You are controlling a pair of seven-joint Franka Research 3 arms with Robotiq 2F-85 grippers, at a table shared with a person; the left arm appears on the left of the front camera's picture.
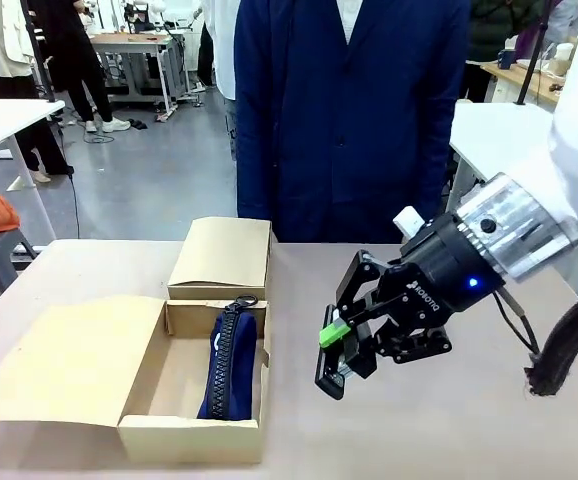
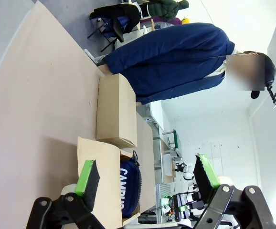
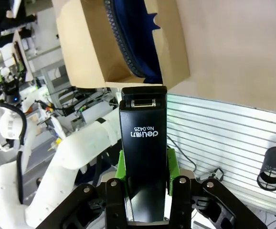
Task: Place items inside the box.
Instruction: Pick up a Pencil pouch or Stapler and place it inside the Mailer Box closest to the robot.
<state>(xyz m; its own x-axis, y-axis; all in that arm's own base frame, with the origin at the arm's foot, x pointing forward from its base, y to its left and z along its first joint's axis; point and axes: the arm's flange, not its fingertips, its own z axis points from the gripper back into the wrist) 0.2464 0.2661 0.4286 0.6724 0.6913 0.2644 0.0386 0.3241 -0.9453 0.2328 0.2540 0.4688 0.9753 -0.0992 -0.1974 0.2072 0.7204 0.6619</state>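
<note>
Tan table, lower frame; person in dark blue coat standing at top centre. Open brown cardboard box, lower left: contains one navy zip pencil pouch with white lettering. Right gripper, centre right, above the table, right of the box: clamped on a black stapler. Left gripper, bottom of left wrist view: fingers apart, nothing between them.
</note>
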